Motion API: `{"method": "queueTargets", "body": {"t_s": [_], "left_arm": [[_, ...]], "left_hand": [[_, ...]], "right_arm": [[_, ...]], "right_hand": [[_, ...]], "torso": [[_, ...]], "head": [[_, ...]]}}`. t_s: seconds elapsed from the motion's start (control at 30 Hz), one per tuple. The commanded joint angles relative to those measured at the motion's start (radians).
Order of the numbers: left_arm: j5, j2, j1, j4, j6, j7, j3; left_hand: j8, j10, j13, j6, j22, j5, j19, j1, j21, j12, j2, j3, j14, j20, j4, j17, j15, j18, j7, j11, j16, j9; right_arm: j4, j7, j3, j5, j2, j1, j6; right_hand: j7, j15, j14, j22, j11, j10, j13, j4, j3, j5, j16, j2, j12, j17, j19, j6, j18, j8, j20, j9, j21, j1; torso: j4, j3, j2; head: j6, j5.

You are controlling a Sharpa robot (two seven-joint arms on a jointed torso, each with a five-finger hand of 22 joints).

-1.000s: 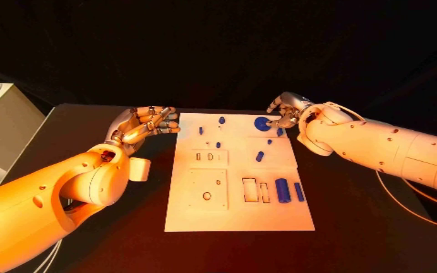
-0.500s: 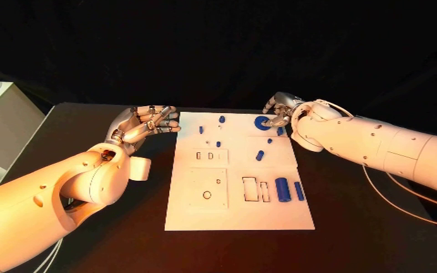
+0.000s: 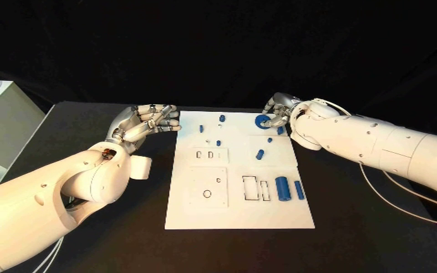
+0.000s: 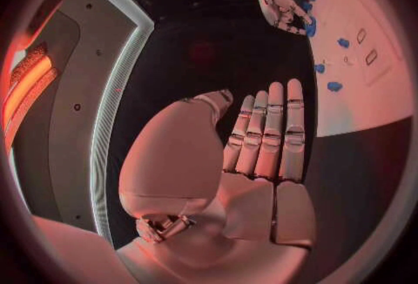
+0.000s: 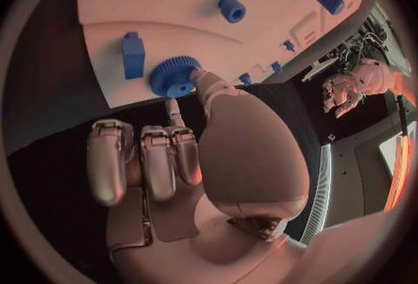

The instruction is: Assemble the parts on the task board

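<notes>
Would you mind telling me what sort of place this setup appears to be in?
Probably a robotics lab test bench: a black table carries a white task board with small blue parts, and dark backdrop surrounds it.

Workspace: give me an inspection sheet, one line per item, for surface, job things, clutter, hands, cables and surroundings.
Surface: black table, matte, bearing the white task board at its middle.
Job things: blue gear near the board's far right corner; blue block beside it; small blue pegs on the far half; two blue cylinders lying near the right edge.
Clutter: nothing seen.
Hands: left hand off the board's left edge, holding nothing; right hand touching the gear's edge with fingertips.
Cables: thin white cable trailing along the right arm.
Surroundings: dark backdrop behind the table.
</notes>
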Motion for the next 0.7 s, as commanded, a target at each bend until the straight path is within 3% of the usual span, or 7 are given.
{"method": "queueTargets", "body": {"t_s": [0.03,0.47,0.7], "left_arm": [[-0.004,0.001,0.001,0.002,0.012,0.006,0.001],[-0.004,0.000,0.001,0.001,0.012,0.006,0.001],[-0.004,0.001,0.001,0.000,0.012,0.005,0.001]], "left_hand": [[-0.001,-0.001,0.001,0.001,0.002,-0.002,0.001,0.003,0.006,-0.003,-0.009,0.008,-0.005,-0.002,0.001,0.001,0.001,0.003,0.005,0.005,0.005,0.000],[-0.001,-0.001,0.001,0.001,0.002,-0.002,0.001,0.003,0.006,-0.003,-0.009,0.008,-0.005,-0.002,0.001,0.001,0.001,0.003,0.005,0.005,0.005,0.000],[0.000,-0.002,0.001,0.001,0.003,-0.002,-0.001,0.004,0.008,-0.003,-0.009,0.009,-0.009,-0.002,0.001,0.004,0.001,0.003,0.005,0.005,0.011,0.000]], "right_arm": [[0.001,-0.009,-0.001,0.000,-0.002,-0.001,0.038],[0.019,-0.012,-0.001,-0.003,-0.013,-0.002,0.044],[0.023,-0.005,-0.001,-0.008,-0.014,-0.003,0.022]], "right_hand": [[0.002,0.009,0.093,0.089,0.005,0.105,0.263,0.002,-0.004,0.005,0.004,0.008,0.003,0.197,0.049,0.000,-0.011,0.007,0.008,0.000,0.005,0.001],[0.001,0.008,0.093,0.096,0.004,0.105,0.263,0.008,-0.006,0.025,0.005,0.012,0.003,0.201,0.049,0.009,-0.012,0.015,0.008,0.002,0.010,0.003],[-0.008,0.002,0.093,0.101,-0.004,0.105,0.263,0.011,0.024,0.089,0.005,0.026,0.003,0.201,0.048,0.042,-0.012,0.039,0.005,0.008,0.013,0.023]], "torso": [[-0.0013,0.0006,0.000],[-0.0014,0.0006,0.001],[-0.0012,0.0002,0.000]], "head": [[-0.002,0.001],[-0.004,0.000],[-0.005,-0.002]]}}
